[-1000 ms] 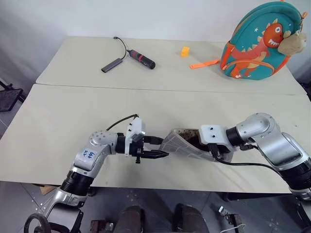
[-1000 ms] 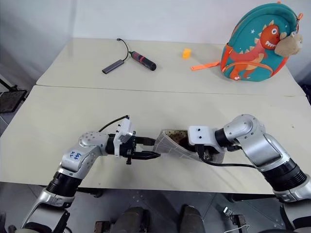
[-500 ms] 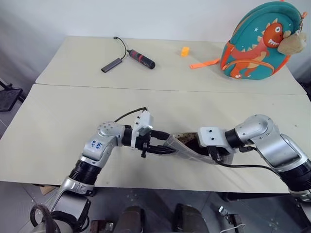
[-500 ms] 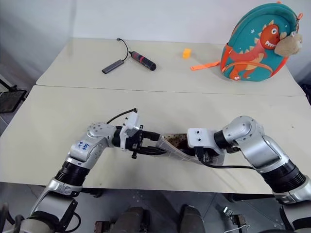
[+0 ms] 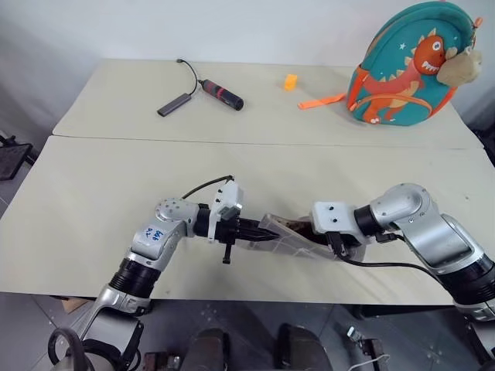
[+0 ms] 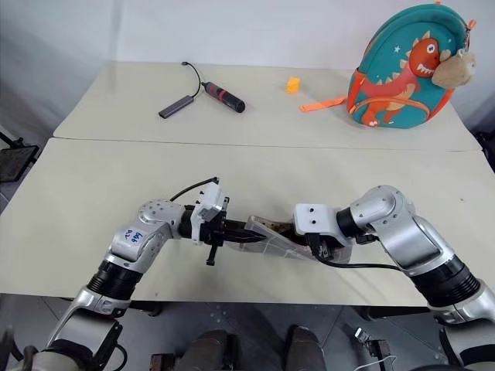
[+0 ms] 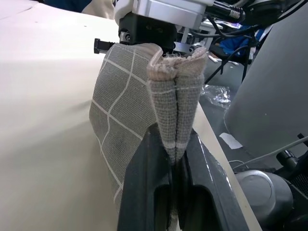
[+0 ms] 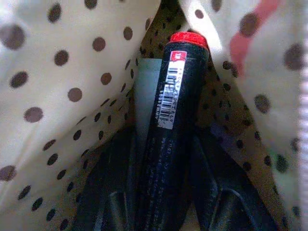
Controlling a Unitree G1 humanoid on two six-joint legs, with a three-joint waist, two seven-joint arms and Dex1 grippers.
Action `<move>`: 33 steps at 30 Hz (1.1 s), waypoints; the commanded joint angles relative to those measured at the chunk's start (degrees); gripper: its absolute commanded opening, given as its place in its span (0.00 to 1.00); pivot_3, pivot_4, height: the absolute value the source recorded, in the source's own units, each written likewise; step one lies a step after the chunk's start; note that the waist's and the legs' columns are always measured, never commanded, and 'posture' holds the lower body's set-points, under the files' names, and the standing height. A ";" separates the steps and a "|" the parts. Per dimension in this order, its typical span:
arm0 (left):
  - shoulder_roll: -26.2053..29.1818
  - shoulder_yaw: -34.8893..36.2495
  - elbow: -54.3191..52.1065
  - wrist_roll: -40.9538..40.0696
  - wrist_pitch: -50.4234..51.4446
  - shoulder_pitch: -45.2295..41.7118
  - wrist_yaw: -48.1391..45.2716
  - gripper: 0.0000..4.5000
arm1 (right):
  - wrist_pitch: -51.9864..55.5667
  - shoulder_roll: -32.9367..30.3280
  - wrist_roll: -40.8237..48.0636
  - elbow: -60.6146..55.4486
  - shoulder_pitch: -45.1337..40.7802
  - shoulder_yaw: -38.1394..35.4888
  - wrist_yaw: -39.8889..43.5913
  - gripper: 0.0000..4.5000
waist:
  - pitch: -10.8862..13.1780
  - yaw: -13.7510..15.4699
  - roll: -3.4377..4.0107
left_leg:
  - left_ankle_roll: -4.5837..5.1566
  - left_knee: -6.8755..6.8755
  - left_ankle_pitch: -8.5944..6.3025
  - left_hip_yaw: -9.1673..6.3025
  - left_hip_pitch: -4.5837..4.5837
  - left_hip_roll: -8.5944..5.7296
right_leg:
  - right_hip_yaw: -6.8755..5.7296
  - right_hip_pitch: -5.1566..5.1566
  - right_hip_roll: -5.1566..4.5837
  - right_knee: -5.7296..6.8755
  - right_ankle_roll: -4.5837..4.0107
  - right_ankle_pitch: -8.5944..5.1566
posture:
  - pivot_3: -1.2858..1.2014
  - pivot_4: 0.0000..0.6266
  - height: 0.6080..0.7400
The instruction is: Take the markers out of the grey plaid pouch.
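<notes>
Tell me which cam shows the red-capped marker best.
Right wrist view: the marker lies between the right gripper fingers inside the pouch's dotted lining, red cap and barcode label plain. In both eye views and the left wrist view the pouch hides it.

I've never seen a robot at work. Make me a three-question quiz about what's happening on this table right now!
1. True or false: the left pincer is pinching an end of the pouch.
2. What lies between the right pincer's fingers inside the pouch?
A. an orange block
B. a dark marker with a red end
C. a cable
3. Fill in: the backpack on the far table shows a ____.

Key: 1 true. 2 B, the marker. 3 dinosaur.
</notes>
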 commanded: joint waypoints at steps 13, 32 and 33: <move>1.98 5.13 -5.66 -3.31 4.19 8.26 5.96 0.00 | -1.51 -1.77 20.07 -1.91 2.01 -14.96 6.61 0.24 | 0.00 0.08 0.01 | 0.00 -0.02 0.00 -0.01 0.09 0.05 | 0.02 0.07 0.00 -0.01 -0.01 0.00 | 0.52 0.24 1.00; 4.69 4.89 -5.89 -3.85 5.18 8.61 4.48 0.00 | 7.00 5.22 33.97 -2.31 1.97 -22.41 -2.61 0.24 | 0.01 0.10 0.02 | -0.01 -0.06 -0.02 0.00 0.10 0.02 | 0.03 0.08 -0.01 -0.01 -0.02 0.00 | 0.52 0.24 1.00; 4.66 4.82 -5.93 -3.79 5.07 8.69 4.48 0.00 | 8.60 5.44 35.78 -1.95 0.81 -23.95 -3.77 0.24 | 0.03 0.04 0.06 | -0.01 -0.05 -0.02 0.00 0.11 0.03 | 0.03 0.08 0.00 -0.01 -0.02 0.00 | 0.52 0.24 1.00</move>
